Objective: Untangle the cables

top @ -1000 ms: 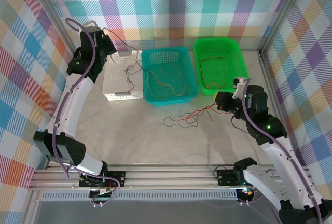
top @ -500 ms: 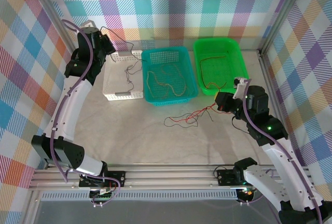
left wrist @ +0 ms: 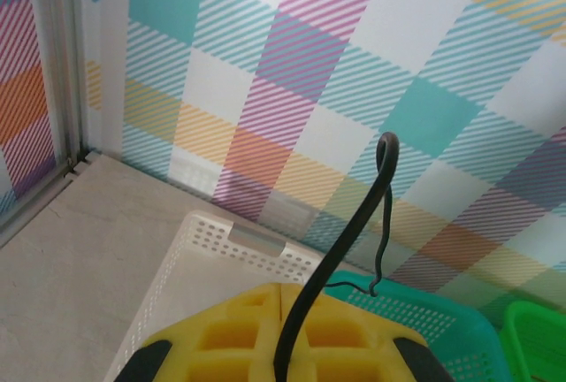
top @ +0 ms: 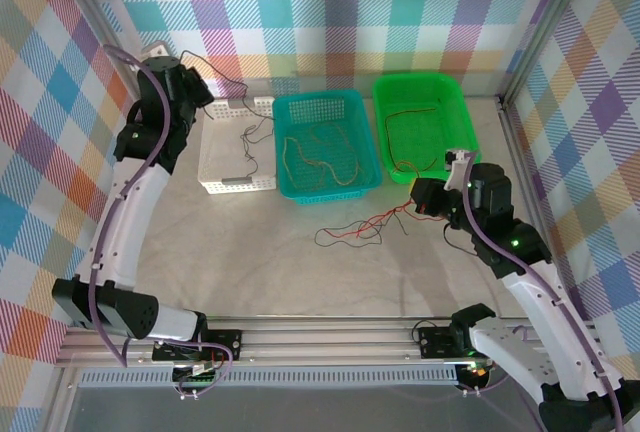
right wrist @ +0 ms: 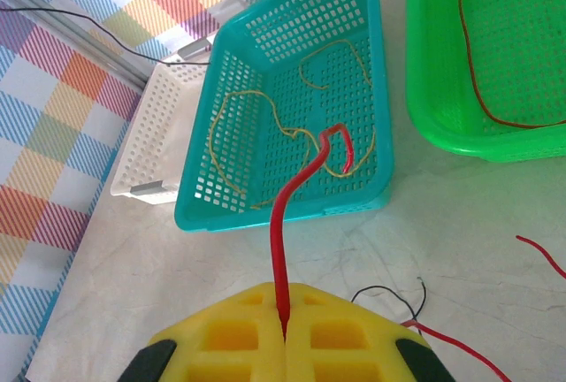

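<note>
inside plaid walls [top: 330,12], on the pale marbled tabletop [top: 250,242], the thin red and black cables [top: 352,230] are lying tangled right of its middle. the right gripper [right wrist: 285,318] is pinching the end of one red cable [right wrist: 279,223]. the left gripper [left wrist: 281,355], raised, is clamping a thin black cable [left wrist: 349,232] over the white perforated basket [top: 222,157] near the back-left corner. any hard pull is risking cinching the tangle, or the strands slipping free.
</note>
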### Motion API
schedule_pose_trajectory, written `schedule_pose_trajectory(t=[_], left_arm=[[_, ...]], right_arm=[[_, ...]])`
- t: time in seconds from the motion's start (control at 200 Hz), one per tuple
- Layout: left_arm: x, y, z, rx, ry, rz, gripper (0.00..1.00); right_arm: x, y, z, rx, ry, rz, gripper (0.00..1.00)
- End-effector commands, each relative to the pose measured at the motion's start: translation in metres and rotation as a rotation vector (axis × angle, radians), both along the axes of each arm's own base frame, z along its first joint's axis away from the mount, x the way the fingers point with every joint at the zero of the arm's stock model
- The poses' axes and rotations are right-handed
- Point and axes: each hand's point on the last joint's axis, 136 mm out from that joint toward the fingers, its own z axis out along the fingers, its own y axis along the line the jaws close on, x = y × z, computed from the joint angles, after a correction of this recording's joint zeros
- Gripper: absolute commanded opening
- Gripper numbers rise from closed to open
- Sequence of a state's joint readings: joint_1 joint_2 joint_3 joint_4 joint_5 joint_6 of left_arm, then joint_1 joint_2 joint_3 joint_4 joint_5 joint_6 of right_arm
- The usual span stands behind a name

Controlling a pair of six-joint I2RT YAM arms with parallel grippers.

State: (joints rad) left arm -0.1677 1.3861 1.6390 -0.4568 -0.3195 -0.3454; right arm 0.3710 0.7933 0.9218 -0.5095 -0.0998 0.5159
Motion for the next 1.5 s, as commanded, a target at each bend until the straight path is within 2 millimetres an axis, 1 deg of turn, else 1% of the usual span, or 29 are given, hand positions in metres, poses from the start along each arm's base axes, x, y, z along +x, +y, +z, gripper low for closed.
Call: schedule_pose_trajectory(t=[0.0,0.07,0.29,0.44,0.515,0.6,0.665,0.755,0.805,0.88,0.965,1.16,1.24,1.335,1.425,1.5], left_arm=[[-0.016,0.01,0.031,-0.018,-0.095,0.026,0.0],[-0.012,0.011,0.021,-0.009,-0.067,0.034,0.0],[0.01,0.007,-0.028,0.001,0.028,0.036,0.0],[0.023,0.006,-0.058,0.004,0.088,0.043,0.0],[0.028,0.004,-0.081,-0.005,0.132,0.043,0.0],[0.032,0.003,-0.117,-0.025,0.203,0.056,0.0],[0.035,0.002,-0.152,-0.045,0.278,0.069,0.0],[0.036,-0.003,-0.202,-0.079,0.396,0.074,0.0],[0.034,-0.003,-0.226,-0.096,0.453,0.096,0.0],[0.037,-0.006,-0.255,-0.099,0.527,0.102,0.0],[0.042,-0.006,-0.279,-0.075,0.602,0.119,0.0],[0.048,0.005,-0.308,-0.01,0.661,0.171,0.01],[0.05,0.007,-0.31,-0.011,0.669,0.185,0.02],[0.054,0.006,-0.297,-0.031,0.646,0.181,0.04],[0.056,0.005,-0.272,-0.055,0.605,0.181,0.05],[0.058,0.008,-0.253,-0.06,0.559,0.194,0.09]], right_arm=[[0.001,0.007,0.006,0.02,-0.028,0.023,0.0],[0.002,0.008,0.005,0.02,-0.025,0.025,0.0],[0.0,0.014,0.002,0.021,-0.024,0.044,0.0],[-0.001,0.019,-0.003,0.026,-0.013,0.06,0.0],[-0.002,0.023,-0.007,0.026,-0.006,0.072,0.0],[-0.002,0.029,-0.01,0.028,-0.001,0.086,0.0],[-0.002,0.032,-0.012,0.023,0.002,0.091,0.0],[-0.002,0.034,-0.007,0.021,-0.012,0.096,0.0],[-0.002,0.036,-0.004,0.023,-0.018,0.101,0.0],[-0.003,0.04,0.002,0.027,-0.028,0.113,0.0],[-0.005,0.045,0.004,0.025,-0.031,0.128,0.0],[-0.011,0.053,0.001,0.001,-0.027,0.151,0.0],[-0.013,0.055,-0.001,-0.002,-0.025,0.16,0.0],[-0.014,0.059,-0.003,-0.008,-0.021,0.171,0.0],[-0.014,0.062,-0.004,-0.013,-0.021,0.179,0.0],[-0.014,0.064,-0.005,-0.015,-0.02,0.184,0.0]])
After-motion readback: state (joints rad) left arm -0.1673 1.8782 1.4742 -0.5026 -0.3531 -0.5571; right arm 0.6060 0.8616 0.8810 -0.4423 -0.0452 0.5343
